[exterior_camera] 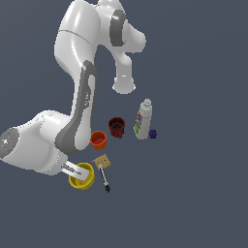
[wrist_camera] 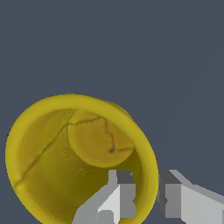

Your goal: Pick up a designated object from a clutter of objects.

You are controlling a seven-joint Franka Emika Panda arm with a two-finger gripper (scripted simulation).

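The big bright yellow round cup (wrist_camera: 65, 162) sits nearest, at the front of the pile, with its open mouth up. The grey and white gripper (wrist_camera: 146, 197) has one finger (wrist_camera: 120, 192) inside the cup and the other outside, with the cup's rim between them. I cannot tell if the fingers are squeezing the rim yet.

Just beside the cup lie a flat tan cracker (exterior_camera: 102, 161) and a thin black marker (exterior_camera: 104, 180). Behind them stands a small orange cup (exterior_camera: 98, 140), then a dark red cup (exterior_camera: 116, 127). Farthest are a white bottle with a coloured label (exterior_camera: 143, 119) and a tiny purple block (exterior_camera: 153, 134).
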